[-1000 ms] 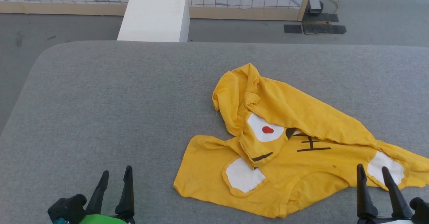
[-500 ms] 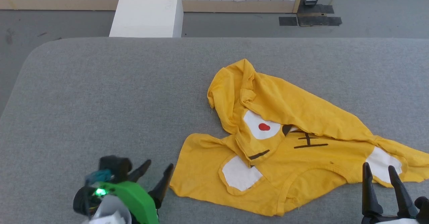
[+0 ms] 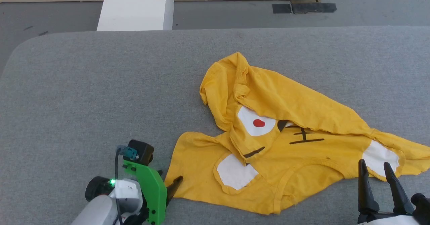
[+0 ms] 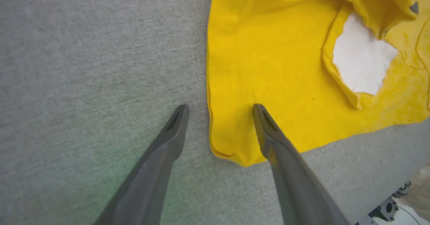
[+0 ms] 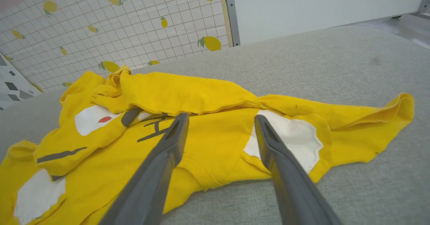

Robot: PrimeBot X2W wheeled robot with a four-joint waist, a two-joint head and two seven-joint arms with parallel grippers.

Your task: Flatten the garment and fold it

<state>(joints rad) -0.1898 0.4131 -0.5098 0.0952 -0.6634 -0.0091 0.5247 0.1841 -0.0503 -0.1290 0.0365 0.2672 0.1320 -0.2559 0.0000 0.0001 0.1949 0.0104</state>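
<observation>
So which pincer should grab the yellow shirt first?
Probably the left. The left pincer is open and straddles a corner of the yellow shirt, ready to pinch. The right pincer is open too, but seems farther back from the hem.

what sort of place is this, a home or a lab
Probably a staged test area, not a home: a grey fabric-covered table, a wood-framed panel printed with lemon tiles, and black tape patches on the floor.
</observation>
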